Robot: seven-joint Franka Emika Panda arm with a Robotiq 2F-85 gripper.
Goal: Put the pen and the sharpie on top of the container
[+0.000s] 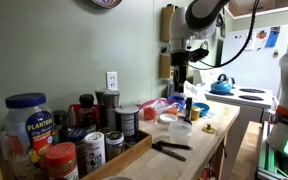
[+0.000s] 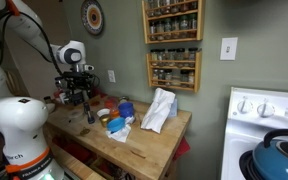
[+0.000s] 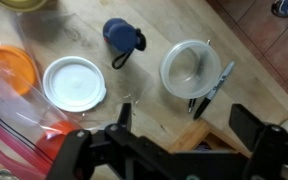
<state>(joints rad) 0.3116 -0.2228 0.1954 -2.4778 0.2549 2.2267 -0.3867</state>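
The container, a small round translucent-white tub, stands on the wooden counter; it also shows in an exterior view. The sharpie, black with a pale end, lies on the counter a little apart from the tub's side. The pen lies beside it, mostly hidden by the tub's edge. In an exterior view both show as dark sticks in front of the tub. My gripper is open and empty, hovering above the counter near the pens. It shows in both exterior views.
A white round lid, an orange lid and a blue object lie close by. Jars crowd one end of the counter. A white cloth lies near the stove. The counter edge is to the right of the pens.
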